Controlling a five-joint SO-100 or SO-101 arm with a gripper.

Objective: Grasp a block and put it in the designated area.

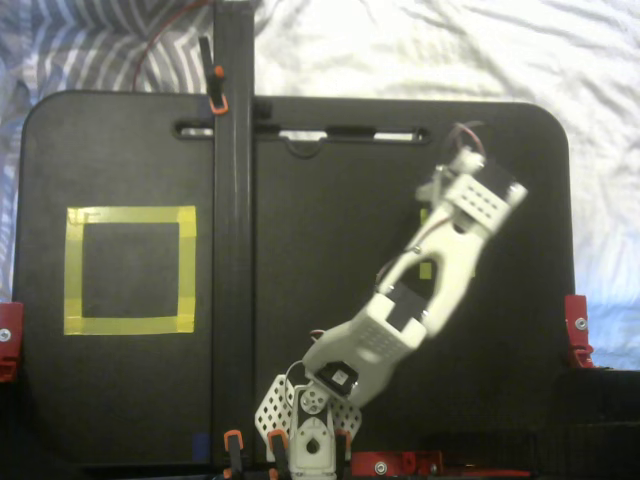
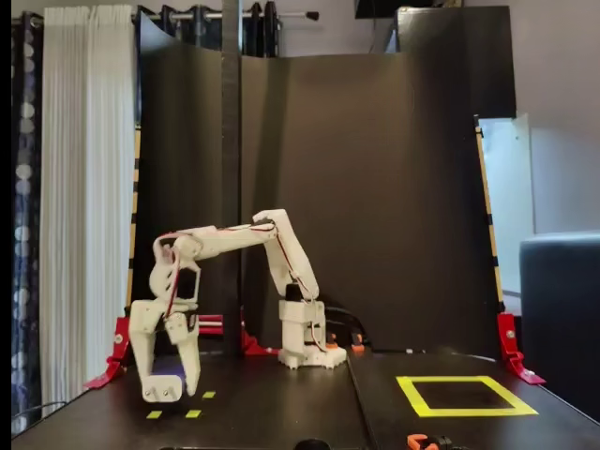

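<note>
A white robot arm holds the dark blue block (image 2: 163, 385) clear of the black table (image 2: 281, 412), its gripper (image 2: 165, 383) pointing down with the fingers (image 2: 187, 360) closed on the block's two sides, as a fixed view from table level shows. Three small yellow marks (image 2: 173, 413) lie on the table beneath and around the raised block, apart from it. The designated area (image 2: 466, 395), a square of yellow tape with black inside, lies well away at roughly 3 o'clock from the gripper in that view, with nothing inside it. In a fixed view from above, the arm reaches from its base at the lower middle toward 1 o'clock, its wrist (image 1: 470, 200) covering the block, while the taped square (image 1: 130, 270) sits at about 9 o'clock, beyond a dark flat bar (image 1: 232, 230) clamped across the table (image 1: 330, 200). White bedding (image 1: 450, 50) surrounds the board.
</note>
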